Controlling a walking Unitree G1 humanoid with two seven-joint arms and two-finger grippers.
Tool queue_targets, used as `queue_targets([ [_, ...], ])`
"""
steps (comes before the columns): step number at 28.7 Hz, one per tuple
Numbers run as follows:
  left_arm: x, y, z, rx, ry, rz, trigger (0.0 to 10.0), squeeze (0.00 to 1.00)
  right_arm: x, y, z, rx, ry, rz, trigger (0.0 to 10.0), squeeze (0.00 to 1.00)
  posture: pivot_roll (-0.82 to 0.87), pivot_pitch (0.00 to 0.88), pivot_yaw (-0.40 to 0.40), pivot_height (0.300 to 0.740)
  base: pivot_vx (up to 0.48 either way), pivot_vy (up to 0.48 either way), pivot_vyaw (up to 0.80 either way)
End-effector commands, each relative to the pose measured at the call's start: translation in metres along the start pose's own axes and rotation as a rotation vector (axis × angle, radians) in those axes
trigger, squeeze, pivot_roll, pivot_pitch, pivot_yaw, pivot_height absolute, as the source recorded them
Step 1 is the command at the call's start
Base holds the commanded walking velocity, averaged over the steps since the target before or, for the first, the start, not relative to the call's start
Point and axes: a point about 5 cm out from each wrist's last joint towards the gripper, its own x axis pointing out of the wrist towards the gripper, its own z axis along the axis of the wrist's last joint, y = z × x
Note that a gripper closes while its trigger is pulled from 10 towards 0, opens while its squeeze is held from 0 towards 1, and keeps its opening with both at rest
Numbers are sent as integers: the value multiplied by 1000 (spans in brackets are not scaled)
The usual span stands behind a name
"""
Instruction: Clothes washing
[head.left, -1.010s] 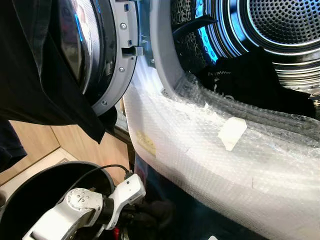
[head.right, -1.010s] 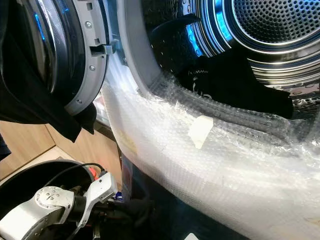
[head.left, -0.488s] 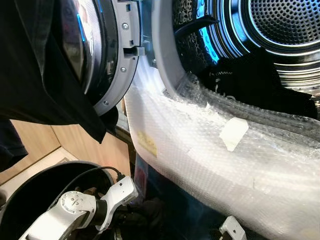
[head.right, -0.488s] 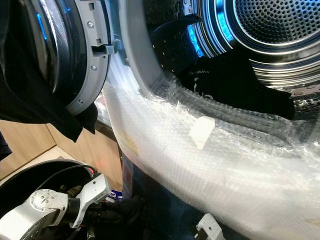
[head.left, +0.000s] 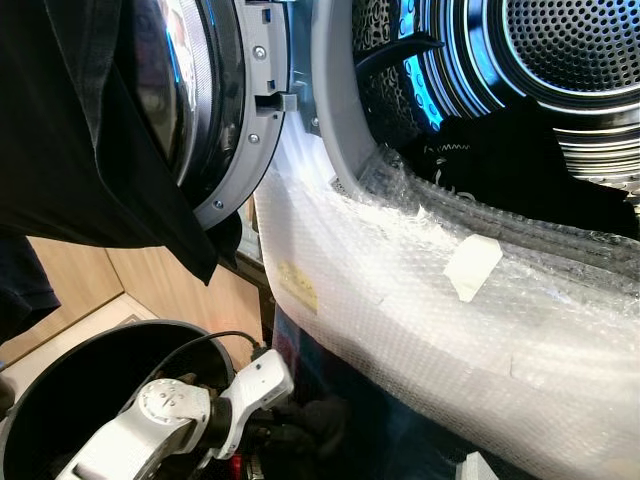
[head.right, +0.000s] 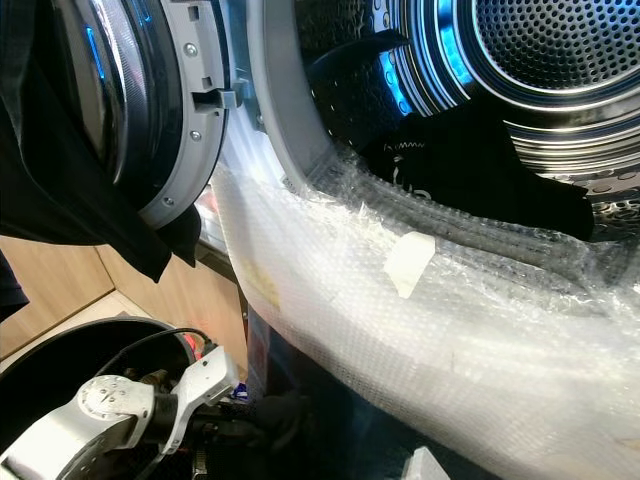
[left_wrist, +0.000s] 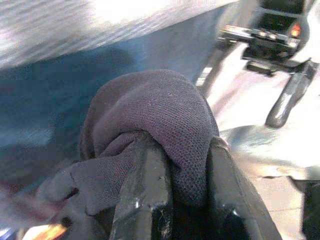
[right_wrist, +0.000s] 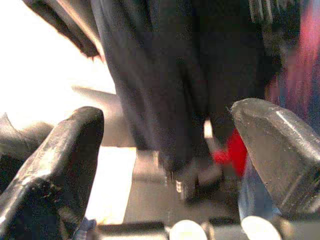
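While the left arm (head.left: 150, 425) bends low over the black basket (head.left: 60, 390), its left gripper (left_wrist: 182, 200) pinches a dark cloth (left_wrist: 150, 125) tight between both fingers, just below the washer's wrapped front. The left wrist view shows that pinch up close. The right wrist view shows the right gripper (right_wrist: 170, 165) with fingers spread wide apart, dark clothes (right_wrist: 165, 75) hanging past them. More black clothes (head.right: 480, 170) lie inside the drum (head.left: 570, 50). Bubble wrap (head.left: 400, 300) covers the washer's front edge. A black shirt (head.left: 70, 140) hangs over the open door (head.left: 235, 120).
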Motion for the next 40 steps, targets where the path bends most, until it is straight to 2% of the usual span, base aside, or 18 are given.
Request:
queue_targets([
  [1,3,0,6,20,-17,-26,0,0,3,1,10,-11,-49,-12,10000,1000,159,0,-16,740,0,0,0],
  [5,14,1,12,28,-35,-47,0,0,9,3,23,3,-134,-26,10000,1000,143,0,-12,740,0,0,0],
  [7,18,-1,20,44,-52,-68,0,0,10,12,21,19,-128,-7,10000,1000,141,0,-9,740,0,0,0],
  [11,26,-5,29,65,-74,-96,0,0,11,18,14,56,-95,-19,10000,1000,135,0,-5,740,0,0,0],
  [14,38,-8,32,77,-73,-124,0,0,17,14,8,97,-88,-70,10000,1000,129,0,-3,740,0,0,0],
  [16,40,-9,33,80,-76,-132,0,0,18,12,7,103,-94,-89,10000,1000,129,0,-3,740,0,0,0],
  [17,42,-10,37,83,-83,-140,0,0,22,4,6,115,-104,-165,10000,1000,121,0,-4,740,0,0,0],
  [18,44,-10,41,94,-81,-139,0,0,26,-5,6,131,-119,-242,10000,0,124,2,0,740,0,0,0],
  [22,44,-13,44,101,-93,-139,0,0,30,-8,6,170,-157,-264,10000,0,128,8,1,740,0,0,0],
  [24,44,-14,46,105,-97,-139,0,0,31,-4,7,183,-172,-230,10000,0,141,10,-2,740,0,0,0],
  [26,44,-14,48,117,-102,-132,0,0,33,-1,4,181,-139,-200,10000,0,145,16,-1,740,0,0,0],
  [31,47,-15,50,124,-99,-133,0,0,36,-8,2,206,-157,-222,10000,0,152,20,0,740,0,0,0],
  [34,47,-15,49,131,-92,-125,0,0,38,-2,11,201,-201,-157,10000,0,157,26,-2,740,0,0,0],
  [37,47,-14,51,140,-97,-115,0,0,41,1,8,163,-141,-119,10000,0,156,30,0,740,0,0,0],
  [40,49,-16,56,146,-111,-122,0,0,44,1,11,158,-148,-91,10000,0,165,36,1,740,0,0,0],
])
